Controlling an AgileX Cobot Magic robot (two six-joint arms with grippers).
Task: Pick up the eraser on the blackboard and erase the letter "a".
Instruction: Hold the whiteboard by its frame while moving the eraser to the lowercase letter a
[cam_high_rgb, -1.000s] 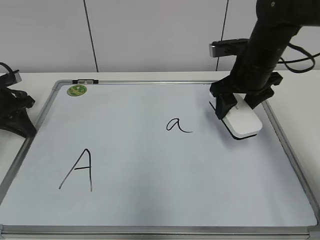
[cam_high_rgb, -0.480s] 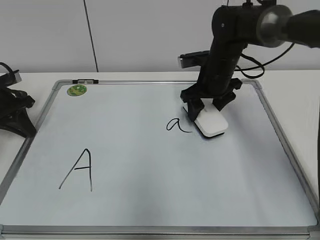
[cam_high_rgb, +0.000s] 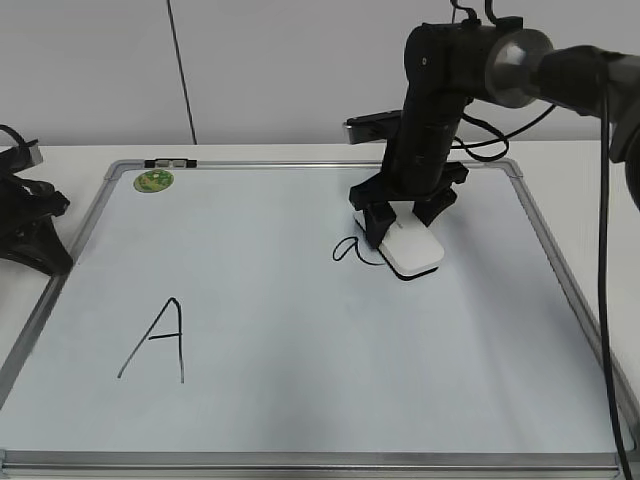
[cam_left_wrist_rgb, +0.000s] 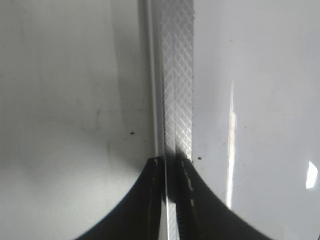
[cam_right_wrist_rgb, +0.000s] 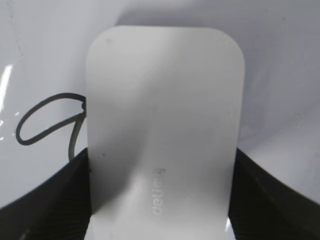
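The blackboard (cam_high_rgb: 300, 400) is a pale whiteboard with a silver frame, flat on the table. My right gripper (cam_high_rgb: 405, 220) is shut on the white eraser (cam_high_rgb: 415, 250), also seen in the right wrist view (cam_right_wrist_rgb: 162, 130), and presses it on the board at the right edge of the small letter "a" (cam_high_rgb: 346, 250). The loop of the "a" still shows left of the eraser (cam_right_wrist_rgb: 45, 120); its tail runs up to the eraser's edge. My left gripper (cam_left_wrist_rgb: 167, 165) rests at the board's left edge (cam_high_rgb: 30, 230), over the frame (cam_left_wrist_rgb: 177, 75), jaws closed on nothing.
A large capital "A" (cam_high_rgb: 155, 340) is drawn at the board's lower left. A round green magnet (cam_high_rgb: 154, 181) sits at the top-left corner. Black cables (cam_high_rgb: 610, 200) hang at the right of the board.
My right gripper has slid the eraser leftward across the board, from near the right frame to the "a", now just reaching its tail. The left arm has not moved.
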